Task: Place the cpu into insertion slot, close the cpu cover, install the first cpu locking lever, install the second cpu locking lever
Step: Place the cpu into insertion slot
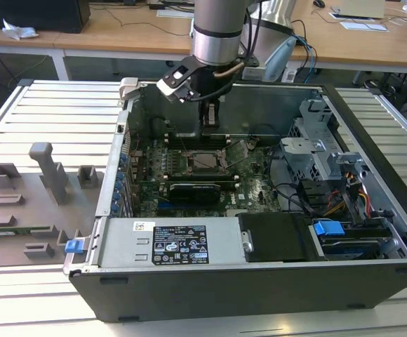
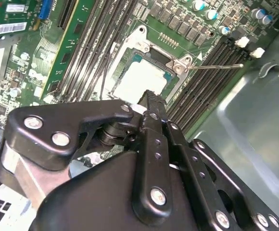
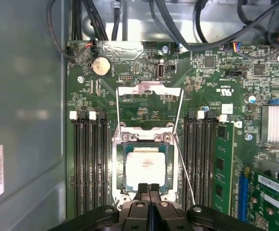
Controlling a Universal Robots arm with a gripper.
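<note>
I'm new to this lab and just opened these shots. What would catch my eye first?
The robot arm reaches down into the open computer case, mid-frame in the exterior view. Under its shut gripper in the first wrist view, the silver cpu lies flat in the middle of the motherboard, with the cpu cover flipped open beyond it.

Saw open room straight above the cpu (image 3: 145,166), hemmed by the open cpu cover (image 3: 149,88) at one edge, a seemingly loose lever wire (image 3: 185,171) alongside, and the chassis wall (image 3: 24,96) nearby.
</note>
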